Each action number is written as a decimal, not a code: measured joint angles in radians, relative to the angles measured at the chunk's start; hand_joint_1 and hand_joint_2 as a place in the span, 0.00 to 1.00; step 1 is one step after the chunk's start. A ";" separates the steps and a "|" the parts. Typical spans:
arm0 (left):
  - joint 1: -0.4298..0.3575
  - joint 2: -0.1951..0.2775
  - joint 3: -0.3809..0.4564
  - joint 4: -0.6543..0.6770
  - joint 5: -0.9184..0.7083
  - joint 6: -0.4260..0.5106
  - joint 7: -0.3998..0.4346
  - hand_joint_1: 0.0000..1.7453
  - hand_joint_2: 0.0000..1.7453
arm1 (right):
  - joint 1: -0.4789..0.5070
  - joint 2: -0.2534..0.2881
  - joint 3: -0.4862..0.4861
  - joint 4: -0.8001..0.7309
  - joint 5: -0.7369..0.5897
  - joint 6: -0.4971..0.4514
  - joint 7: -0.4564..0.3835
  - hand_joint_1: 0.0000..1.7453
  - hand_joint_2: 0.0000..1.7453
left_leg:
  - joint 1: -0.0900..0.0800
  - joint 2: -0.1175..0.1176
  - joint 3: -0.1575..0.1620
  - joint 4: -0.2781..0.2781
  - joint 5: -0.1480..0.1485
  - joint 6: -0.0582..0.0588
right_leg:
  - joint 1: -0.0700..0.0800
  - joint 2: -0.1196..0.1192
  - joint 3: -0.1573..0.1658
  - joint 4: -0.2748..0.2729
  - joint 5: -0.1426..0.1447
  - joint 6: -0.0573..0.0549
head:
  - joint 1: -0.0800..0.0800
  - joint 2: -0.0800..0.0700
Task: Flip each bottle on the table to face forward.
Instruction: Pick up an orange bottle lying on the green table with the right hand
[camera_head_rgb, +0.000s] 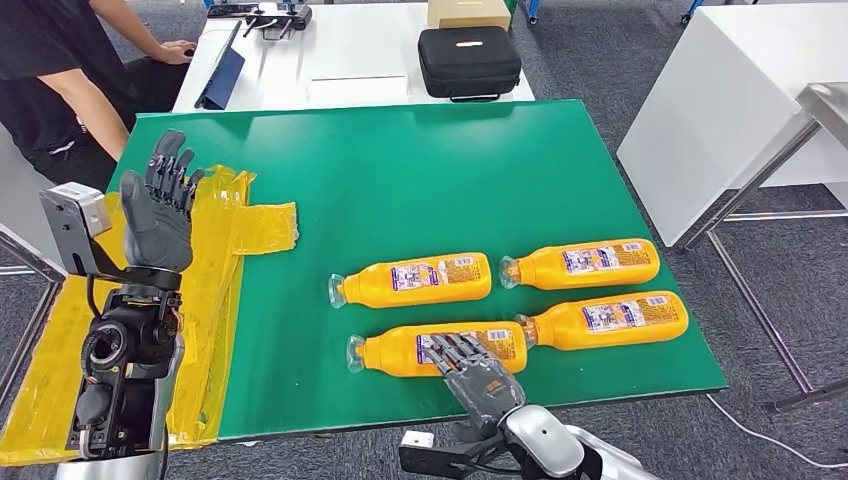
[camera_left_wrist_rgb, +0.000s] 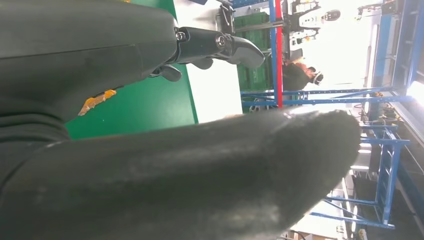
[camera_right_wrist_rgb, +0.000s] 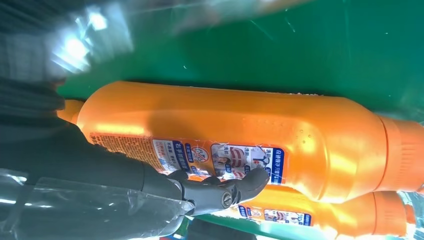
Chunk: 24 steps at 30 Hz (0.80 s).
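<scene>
Four orange bottles lie on their sides in two rows on the green worktop (camera_head_rgb: 400, 180), long axes across it, caps toward the robot's left, printed labels up. Right hand (camera_head_rgb: 478, 372) rests its fingers (camera_right_wrist_rgb: 220, 192) on the near-left bottle (camera_head_rgb: 400, 352), not closed round it. Left hand (camera_head_rgb: 163, 205) is raised over yellow tape (camera_head_rgb: 235, 225), fingers spread, holding nothing.

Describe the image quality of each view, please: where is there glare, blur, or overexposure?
Head view: even light, sharp; soft highlights on the four orange plastic bottles. Left wrist view: the grey left hand is near and blurred, and the bright background past the blue metal racks is washed out. Right wrist view: glare streaks on the bottle, and a blurred white patch in one corner.
</scene>
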 joint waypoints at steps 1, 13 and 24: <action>0.000 0.000 0.000 0.000 0.000 0.000 0.000 0.00 0.00 | 0.003 0.001 -0.003 -0.001 0.000 0.000 0.000 0.00 1.00 | 0.000 0.000 0.000 0.000 0.000 0.000 | 0.000 0.000 0.000 0.000 0.000 0.000 | 0.000 0.000; 0.023 0.008 0.012 -0.007 -0.002 -0.009 -0.013 0.00 0.00 | 0.120 0.088 -0.141 -0.097 0.223 -0.080 -0.091 0.00 1.00 | 0.000 0.002 -0.001 0.000 0.000 0.000 | 0.000 0.000 -0.002 0.000 0.000 0.000 | 0.000 0.000; 0.026 0.010 0.018 -0.005 -0.009 -0.016 -0.034 0.00 0.00 | 0.236 0.199 -0.261 -0.305 0.368 -0.134 -0.180 0.00 1.00 | 0.000 0.002 -0.001 0.000 0.000 0.000 | 0.000 0.001 -0.002 0.000 -0.001 -0.001 | 0.000 0.000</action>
